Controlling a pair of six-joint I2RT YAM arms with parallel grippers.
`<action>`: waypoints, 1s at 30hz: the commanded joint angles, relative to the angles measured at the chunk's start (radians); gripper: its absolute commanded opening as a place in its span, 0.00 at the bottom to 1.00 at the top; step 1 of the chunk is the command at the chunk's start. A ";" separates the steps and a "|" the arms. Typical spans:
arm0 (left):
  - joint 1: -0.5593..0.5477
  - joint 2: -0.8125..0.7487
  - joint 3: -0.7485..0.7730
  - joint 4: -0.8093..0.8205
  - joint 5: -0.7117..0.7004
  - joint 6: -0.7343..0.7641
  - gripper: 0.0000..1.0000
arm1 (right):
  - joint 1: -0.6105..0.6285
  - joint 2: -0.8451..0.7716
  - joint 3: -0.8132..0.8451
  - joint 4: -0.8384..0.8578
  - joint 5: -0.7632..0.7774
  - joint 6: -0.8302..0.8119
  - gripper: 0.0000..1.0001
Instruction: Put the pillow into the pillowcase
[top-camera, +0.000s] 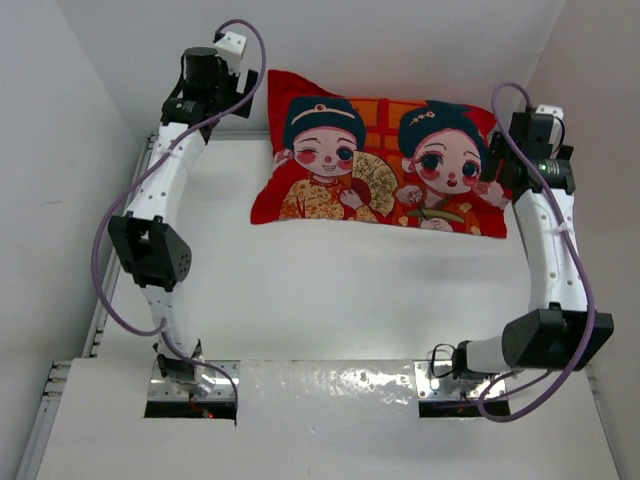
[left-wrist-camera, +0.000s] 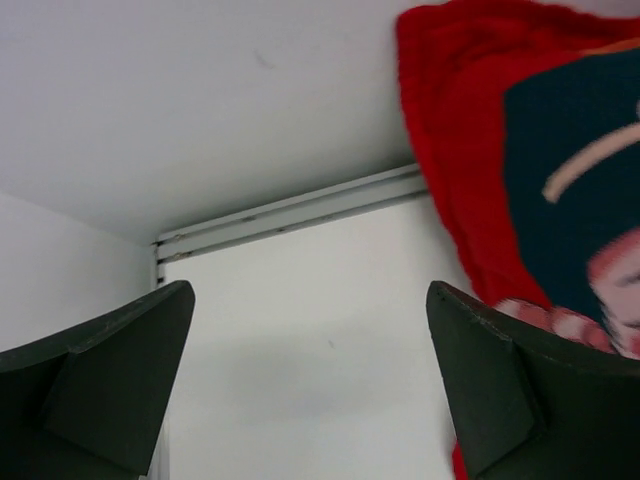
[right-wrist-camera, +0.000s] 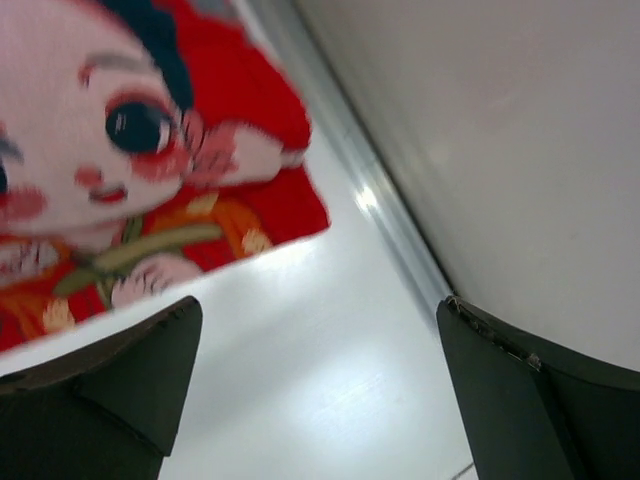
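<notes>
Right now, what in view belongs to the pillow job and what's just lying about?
Job: pillowcase, plump, lying on the table; left pincer and right pincer, both open and empty. No bare pillow in view.
Not job: rail along the table edge, purple cables.

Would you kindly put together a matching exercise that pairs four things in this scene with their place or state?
Column one:
1. red-orange printed fabric pillowcase
2. left gripper
3. right gripper
4. purple cable

Column two:
a. open, beside the pillowcase's right end
b. looped alongside the white left arm
c. lying at the far side of the white table
d. open, beside the pillowcase's left end

Pairs: 1-c, 2-d, 3-a, 4-b.
</notes>
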 joint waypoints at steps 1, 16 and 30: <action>0.014 -0.049 -0.116 -0.106 0.221 -0.063 1.00 | -0.001 -0.051 -0.116 0.049 -0.160 -0.009 0.99; 0.049 -0.380 -0.590 -0.226 0.233 -0.034 1.00 | -0.001 -0.387 -0.582 0.089 -0.485 0.115 0.99; 0.186 -0.925 -1.402 0.131 0.065 -0.019 1.00 | -0.001 -0.872 -1.014 0.172 -0.287 0.491 0.99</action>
